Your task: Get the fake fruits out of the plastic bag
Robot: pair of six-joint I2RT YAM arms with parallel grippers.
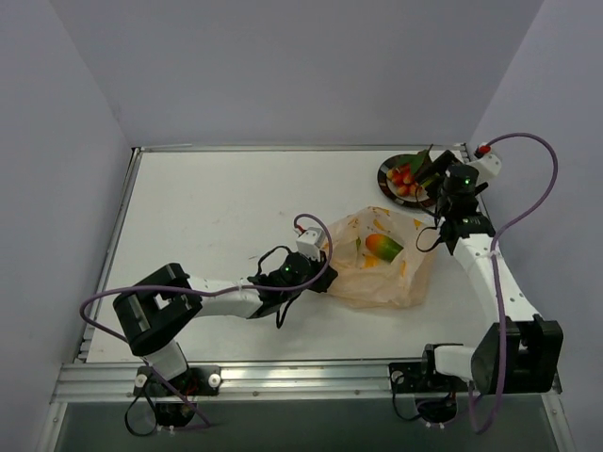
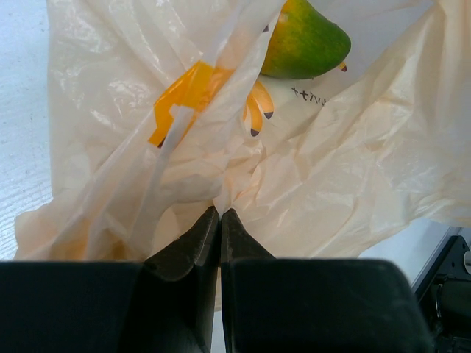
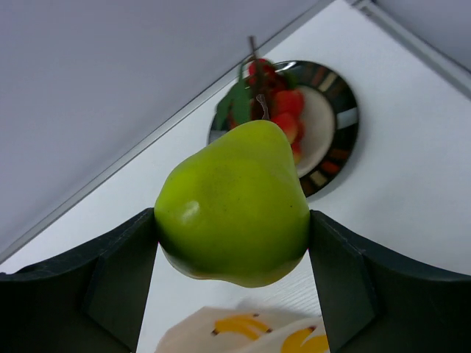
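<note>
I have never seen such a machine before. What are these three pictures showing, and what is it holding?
These are two robot arms fixed at the near edge of a white table. One picture looks down from above; each of the other two comes from a camera on one wrist.

On the table lie a thin plastic bag with a mango inside, and a dark-rimmed plate with red berries.

The left hand is shut on a fold of the bag. The right hand, near the plate, grips a green pear between its two fingers.
</note>
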